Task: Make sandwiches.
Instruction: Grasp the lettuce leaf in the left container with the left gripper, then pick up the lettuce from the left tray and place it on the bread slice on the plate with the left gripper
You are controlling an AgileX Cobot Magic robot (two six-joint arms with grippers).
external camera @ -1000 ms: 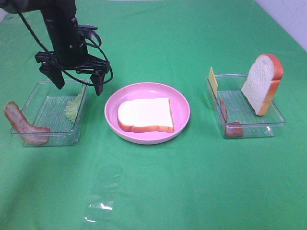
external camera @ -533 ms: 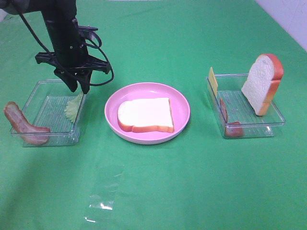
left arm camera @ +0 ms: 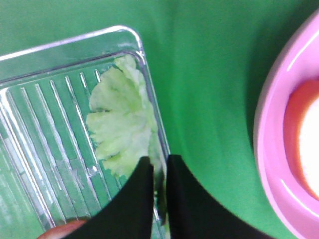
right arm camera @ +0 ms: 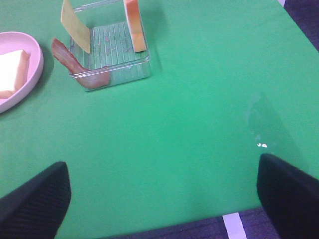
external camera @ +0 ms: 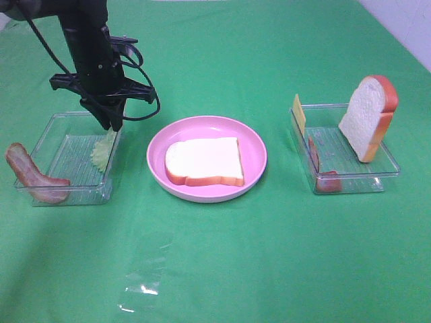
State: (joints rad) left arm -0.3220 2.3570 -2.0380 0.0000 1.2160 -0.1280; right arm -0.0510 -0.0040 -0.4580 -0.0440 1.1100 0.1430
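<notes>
Lettuce (left arm camera: 122, 119) is pinched at its edge between the nearly closed fingers of the left gripper (left arm camera: 158, 164), against the wall of the left tray (external camera: 64, 120) nearest the pink plate (external camera: 254, 145). One bread slice (external camera: 204, 160) is laid flat on that plate. An upright slice (external camera: 363, 118), cheese (external camera: 299, 112) and a bacon strip (external camera: 328, 180) are kept in the right tray (external camera: 390, 165). A second bacon piece (external camera: 30, 176) is draped over the left tray's outer corner. The right gripper (right arm camera: 162, 191) is held wide open over green cloth (external camera: 269, 256), grasping nothing.

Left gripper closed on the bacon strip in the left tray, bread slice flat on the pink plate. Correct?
Not quite. The left gripper is closed on the lettuce leaf, not the bacon strip, which lies untouched; the left wrist view shows it. The bread slice is flat on the pink plate.
</notes>
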